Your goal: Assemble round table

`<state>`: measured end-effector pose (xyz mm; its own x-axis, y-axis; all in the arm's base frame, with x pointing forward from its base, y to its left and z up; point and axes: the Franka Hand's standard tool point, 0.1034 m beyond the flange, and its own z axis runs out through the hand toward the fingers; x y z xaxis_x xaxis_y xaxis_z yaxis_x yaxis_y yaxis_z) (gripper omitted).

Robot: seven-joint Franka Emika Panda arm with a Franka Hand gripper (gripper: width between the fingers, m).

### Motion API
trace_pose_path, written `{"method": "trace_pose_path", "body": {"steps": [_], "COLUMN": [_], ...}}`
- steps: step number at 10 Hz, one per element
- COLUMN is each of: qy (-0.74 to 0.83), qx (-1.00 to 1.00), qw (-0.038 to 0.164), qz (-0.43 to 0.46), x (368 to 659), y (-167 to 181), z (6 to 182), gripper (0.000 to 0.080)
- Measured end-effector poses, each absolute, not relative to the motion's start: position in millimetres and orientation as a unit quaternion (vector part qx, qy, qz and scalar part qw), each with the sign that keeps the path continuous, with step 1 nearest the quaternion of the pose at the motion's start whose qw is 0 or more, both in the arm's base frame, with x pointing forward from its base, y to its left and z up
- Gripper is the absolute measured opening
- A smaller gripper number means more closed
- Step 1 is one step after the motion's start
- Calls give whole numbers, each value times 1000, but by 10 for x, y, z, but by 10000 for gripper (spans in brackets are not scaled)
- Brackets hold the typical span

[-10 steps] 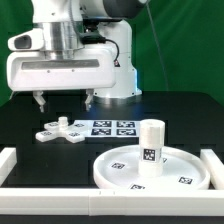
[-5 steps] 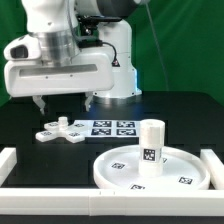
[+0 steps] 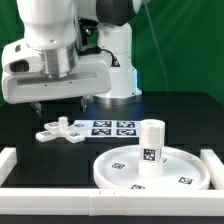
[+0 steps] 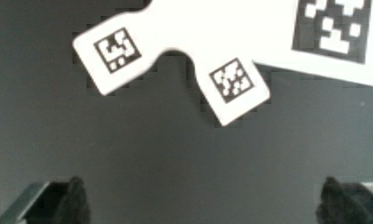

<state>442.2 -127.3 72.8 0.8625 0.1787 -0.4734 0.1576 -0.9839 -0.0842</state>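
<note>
Fingers (image 3: 38, 101) turn; leg (image 3: 151, 145) upright in disc (image 3: 112, 172)

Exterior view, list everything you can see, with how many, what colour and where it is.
Disc: one, white, round with a rim, on the table at the exterior view's right.
Leg: one, white, upright on the disc.
Cross-shaped base: one, white, on the table at the exterior view's left.
Marker board: one, white, flat beside the base.
Border rails: three seen, white, along the table's edges.
Table: one, black.
Curtain: one, green, behind.
Arm: one, white, above the base.
Fingers: two, dark, spread apart, empty.
</note>
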Motion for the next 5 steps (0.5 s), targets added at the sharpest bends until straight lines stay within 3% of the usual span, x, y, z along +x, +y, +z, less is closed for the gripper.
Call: {"method": "trace_pose_path", "body": {"steps": [2,5], "qy": [-69,-59], "qx": [-940,-928], "qw": [4,-3], "qz": [335,367], "x": [4309,4262], "y": [-1324,-1385], "z": [705,612], "gripper": [649,649]}}
